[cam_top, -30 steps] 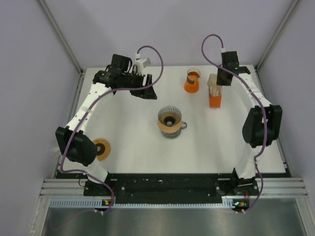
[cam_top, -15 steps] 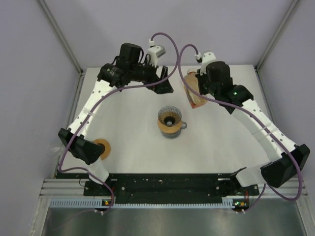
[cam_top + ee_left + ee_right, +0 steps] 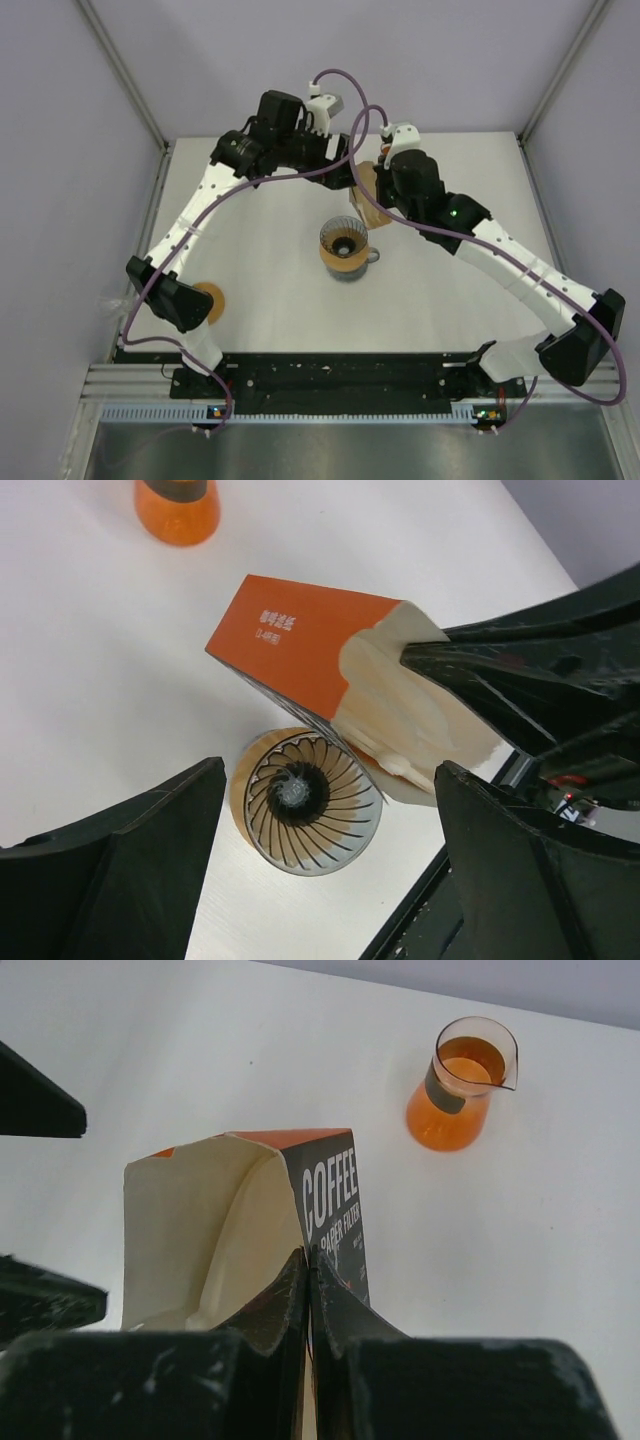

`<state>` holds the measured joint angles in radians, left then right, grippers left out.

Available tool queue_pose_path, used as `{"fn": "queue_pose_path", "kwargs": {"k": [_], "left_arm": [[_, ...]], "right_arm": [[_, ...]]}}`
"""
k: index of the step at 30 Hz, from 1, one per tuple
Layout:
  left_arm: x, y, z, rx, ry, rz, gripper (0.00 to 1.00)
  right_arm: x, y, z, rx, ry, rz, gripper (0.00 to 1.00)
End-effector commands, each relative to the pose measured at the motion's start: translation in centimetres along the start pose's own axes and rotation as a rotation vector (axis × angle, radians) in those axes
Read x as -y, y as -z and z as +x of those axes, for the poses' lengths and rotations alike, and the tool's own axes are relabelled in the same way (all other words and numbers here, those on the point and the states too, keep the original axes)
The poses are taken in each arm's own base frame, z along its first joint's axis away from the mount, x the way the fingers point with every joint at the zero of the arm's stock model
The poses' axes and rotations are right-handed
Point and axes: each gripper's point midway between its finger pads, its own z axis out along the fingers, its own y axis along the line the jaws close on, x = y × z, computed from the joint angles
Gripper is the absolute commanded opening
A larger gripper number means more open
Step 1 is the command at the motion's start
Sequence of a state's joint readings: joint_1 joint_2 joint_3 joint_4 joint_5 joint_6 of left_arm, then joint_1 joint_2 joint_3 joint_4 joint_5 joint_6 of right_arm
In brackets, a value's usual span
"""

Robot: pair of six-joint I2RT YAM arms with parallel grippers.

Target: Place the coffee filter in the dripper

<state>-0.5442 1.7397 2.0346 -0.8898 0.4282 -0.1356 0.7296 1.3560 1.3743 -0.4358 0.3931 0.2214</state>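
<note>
Left hand (image 3: 330,775) spread wide, holding nothing, above the dripper (image 3: 345,825), which stands on the white bench (image 3: 90,660) at centre; just beside it the orange carton (image 3: 290,645) hangs tilted, cream paper (image 3: 400,710) showing in its open end; right hand (image 3: 310,1260) pinches that carton's wall; orange flask (image 3: 460,1095) stands farther back.

I see an orange carton (image 3: 300,640) lettered COFFEE PAPER FILTER, tilted above the white desk (image 3: 270,280), cream paper showing at its open end. A glass flask (image 3: 460,1085) of orange liquid stands upright beyond it. A tan disc (image 3: 210,300) lies near the desk's left edge.
</note>
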Motion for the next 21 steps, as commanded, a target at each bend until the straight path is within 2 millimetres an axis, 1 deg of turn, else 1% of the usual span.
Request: {"fn": "queue_pose_path", "kwargs": {"k": [1, 3, 7, 9, 10, 12, 13, 14, 15, 17, 19, 20, 21], "left_arm": [[-0.9, -0.5, -1.7, 0.059, -0.012, -0.065, 0.88], [-1.2, -0.8, -1.3, 0.047, -0.012, -0.076, 0.81], [-1.7, -1.1, -0.9, 0.037, -0.015, -0.101, 0.71], [-2.0, -1.1, -0.9, 0.038, -0.021, -0.115, 0.61], [-2.1, -1.1, -1.0, 0.041, -0.025, -0.124, 0.55], [-2.1, -1.0, -1.0, 0.044, -0.028, -0.125, 0.37], [-1.9, -1.0, -1.0, 0.046, -0.023, -0.116, 0.25], [-1.6, -1.0, -0.9, 0.041, -0.007, -0.102, 0.09], [-1.1, -0.8, -1.0, 0.046, 0.006, -0.081, 0.0], [0.0, -0.5, -1.1, 0.057, 0.033, -0.038, 0.0], [0.4, 0.2, -1.4, 0.072, 0.047, -0.036, 0.0], [0.1, 0.5, -1.6, 0.082, 0.049, -0.056, 0.0], [-0.2, 0.7, -1.8, 0.09, 0.049, -0.081, 0.0]], "right_arm": [[-1.4, 1.8, -4.3, 0.157, -0.082, -0.068, 0.0], [-2.2, 2.0, -4.5, 0.169, -0.077, -0.12, 0.0], [-2.8, 1.9, -4.6, 0.181, -0.076, -0.153, 0.0], [-3.4, 2.0, -4.8, 0.188, -0.074, -0.184, 0.0], [-3.7, 1.9, -4.8, 0.191, -0.076, -0.197, 0.0], [-4.0, 2.0, -5.0, 0.201, -0.076, -0.218, 0.0], [-4.2, 1.8, -5.0, 0.202, -0.071, -0.222, 0.0], [-4.2, 1.7, -5.0, 0.204, -0.065, -0.223, 0.0], [-4.3, 1.6, -5.2, 0.206, -0.055, -0.226, 0.0], [-4.3, 1.4, -5.5, 0.21, -0.028, -0.224, 0.0], [-4.3, 1.3, -5.8, 0.214, 0.001, -0.218, 0.0], [-4.1, 1.3, -6.0, 0.215, 0.011, -0.209, 0.04], [-4.0, 1.5, -6.4, 0.221, 0.02, -0.203, 0.14]]}}
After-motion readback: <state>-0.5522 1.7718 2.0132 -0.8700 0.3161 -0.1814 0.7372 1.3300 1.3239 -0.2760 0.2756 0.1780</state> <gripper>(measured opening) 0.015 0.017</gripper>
